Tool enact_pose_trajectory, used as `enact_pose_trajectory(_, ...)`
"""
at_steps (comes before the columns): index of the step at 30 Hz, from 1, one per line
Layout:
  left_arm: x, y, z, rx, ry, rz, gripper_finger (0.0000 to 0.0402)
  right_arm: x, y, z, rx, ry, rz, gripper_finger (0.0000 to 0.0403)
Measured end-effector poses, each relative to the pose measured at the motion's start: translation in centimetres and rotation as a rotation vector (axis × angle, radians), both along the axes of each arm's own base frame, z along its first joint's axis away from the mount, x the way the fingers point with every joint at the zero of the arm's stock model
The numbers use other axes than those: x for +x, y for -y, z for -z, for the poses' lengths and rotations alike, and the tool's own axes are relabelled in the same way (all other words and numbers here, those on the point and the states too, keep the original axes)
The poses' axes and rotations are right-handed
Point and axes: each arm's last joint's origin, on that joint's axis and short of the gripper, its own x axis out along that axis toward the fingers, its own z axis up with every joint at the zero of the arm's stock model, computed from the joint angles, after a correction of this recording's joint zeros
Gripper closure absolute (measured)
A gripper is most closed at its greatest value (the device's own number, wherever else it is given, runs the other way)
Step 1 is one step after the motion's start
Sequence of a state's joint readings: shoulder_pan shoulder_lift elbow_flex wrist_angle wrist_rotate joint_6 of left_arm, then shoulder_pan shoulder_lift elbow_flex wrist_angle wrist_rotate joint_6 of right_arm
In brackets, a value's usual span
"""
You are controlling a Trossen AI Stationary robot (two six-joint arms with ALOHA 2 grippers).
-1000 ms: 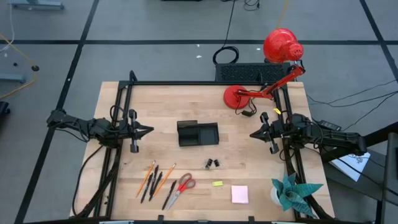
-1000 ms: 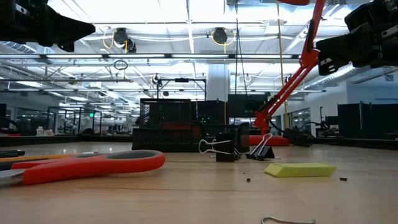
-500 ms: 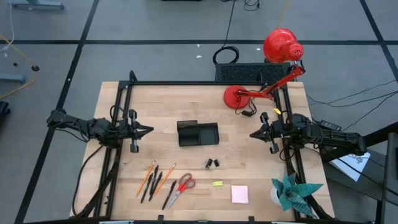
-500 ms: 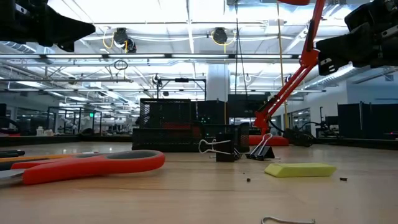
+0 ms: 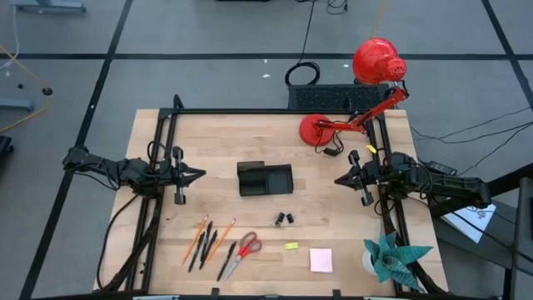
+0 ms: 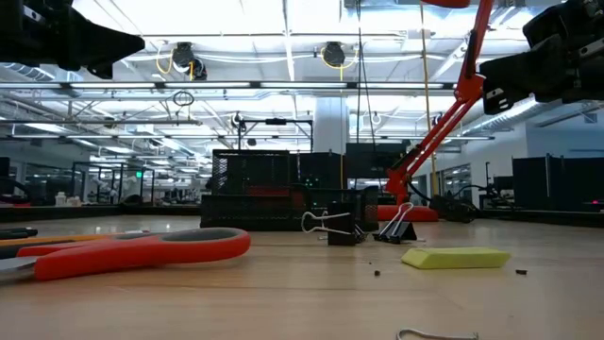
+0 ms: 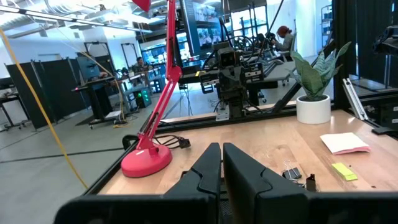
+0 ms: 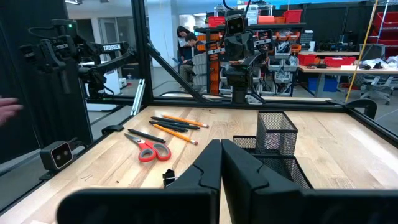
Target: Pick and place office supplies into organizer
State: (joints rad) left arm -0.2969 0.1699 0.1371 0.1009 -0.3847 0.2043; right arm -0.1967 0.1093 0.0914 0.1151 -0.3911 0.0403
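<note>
We see both arms parked mid-table facing the organizer, likely the start pose: left gripper and right gripper closed, empty. Pens, scissors, clips, yellow piece and pad lie on the near side. The right wrist view shows the organizer's mesh cup.

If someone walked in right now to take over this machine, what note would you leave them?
Left gripper: shut, empty, left of the organizer.
Right gripper: shut, empty, to its right.
On the table, nearer the front edge: pencils and pens, scissors, two binder clips, yellow piece, pink sticky pad.
Done: nothing seen in the organizer.
Left: every item needs picking and placing.
</note>
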Motion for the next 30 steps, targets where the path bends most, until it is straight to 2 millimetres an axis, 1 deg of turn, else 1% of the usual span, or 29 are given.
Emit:
enact_pose_trajectory(26,0.00,0.00,-0.01,0.002,0.001,0.000,0.0376,0.00,0.00,-0.01,0.000,0.000,0.001,0.0399)
enact_pose_trajectory(30,-0.04,-0.01,-0.42,-0.016,0.043,0.000,0.0376,0.00,0.00,0.00,0.000,0.000,0.000,0.0399)
